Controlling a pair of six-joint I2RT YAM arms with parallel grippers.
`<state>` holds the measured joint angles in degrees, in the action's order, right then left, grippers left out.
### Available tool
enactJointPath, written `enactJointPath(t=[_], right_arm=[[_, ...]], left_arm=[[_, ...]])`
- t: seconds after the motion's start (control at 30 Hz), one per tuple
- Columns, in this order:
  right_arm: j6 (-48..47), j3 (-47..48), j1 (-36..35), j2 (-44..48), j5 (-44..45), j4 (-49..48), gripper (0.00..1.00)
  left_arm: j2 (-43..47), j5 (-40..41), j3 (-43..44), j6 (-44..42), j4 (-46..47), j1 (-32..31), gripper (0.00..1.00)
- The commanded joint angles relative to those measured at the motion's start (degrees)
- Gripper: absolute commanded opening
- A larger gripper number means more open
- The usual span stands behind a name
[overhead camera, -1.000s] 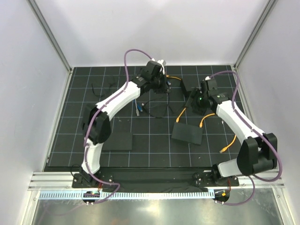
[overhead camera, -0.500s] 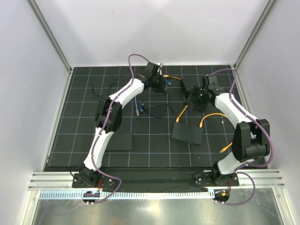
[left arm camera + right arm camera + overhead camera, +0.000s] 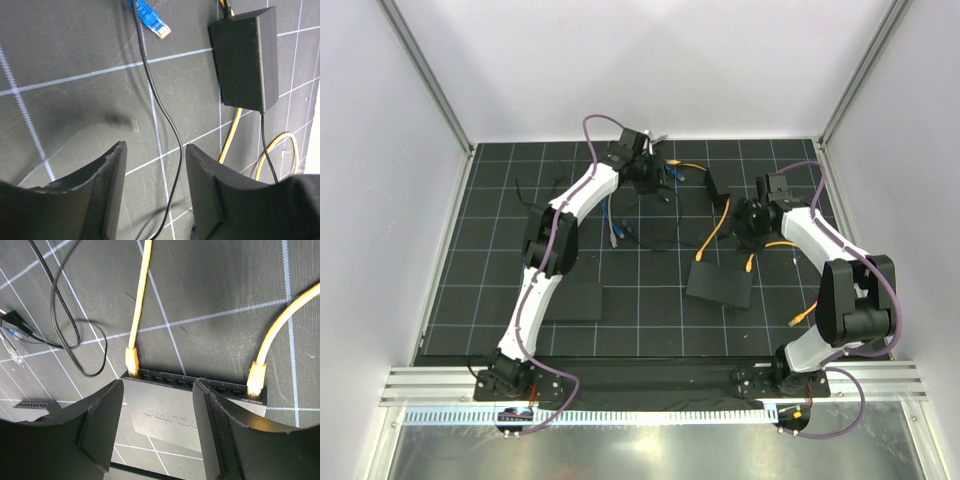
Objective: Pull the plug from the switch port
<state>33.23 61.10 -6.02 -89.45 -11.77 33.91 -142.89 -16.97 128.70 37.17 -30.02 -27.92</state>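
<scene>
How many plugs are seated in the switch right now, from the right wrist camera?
2: one plug at the switch's left end, one near its right end. A finger of the right gripper may hide another.

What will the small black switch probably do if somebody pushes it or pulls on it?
The switch looks low and flat, so it is probably light and would slide rather than tip. Nothing visibly holds it down, so pulling the plug may drag it along. Its orange cables curve loosely and likely offer little restraint.
</scene>
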Motion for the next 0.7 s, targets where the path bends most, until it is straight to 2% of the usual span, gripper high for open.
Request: enactJointPath(t=[0.0, 0.03, 0.2, 0.33, 0.5, 0.67], right_arm=[[-1.24, -0.37, -0.04, 4.10, -0.97, -0.16, 0.64], [-1.33, -0.46, 0.04, 4.54, -0.80, 0.01, 0.64], [-1.68, -1.16, -0.04, 6.65, 0.43, 1.59, 0.65], [-2.03, -1.69, -0.04, 6.57, 1.05, 2.21, 0.64], [-2.82, 0.06, -0.04, 3.06, -0.62, 1.68, 0.64], [-5.54, 2.00, -0.04, -0.19, -0.62, 2.12, 0.64]], left_arm=[[4.71, -0.35, 2.78, -0.95, -1.44, 0.76, 0.56], [5.68, 0.01, 2.69, -1.13, -1.97, 0.94, 0.60], [13.66, 0.71, -0.11, -1.31, -3.47, 0.94, 0.63], [22.09, 2.28, -8.01, -0.96, -2.59, -0.46, 0.64], [31.69, 4.67, -22.95, 2.20, -1.97, -3.36, 0.62], [41.26, 4.40, -36.84, 4.40, 3.29, -8.37, 0.62]])
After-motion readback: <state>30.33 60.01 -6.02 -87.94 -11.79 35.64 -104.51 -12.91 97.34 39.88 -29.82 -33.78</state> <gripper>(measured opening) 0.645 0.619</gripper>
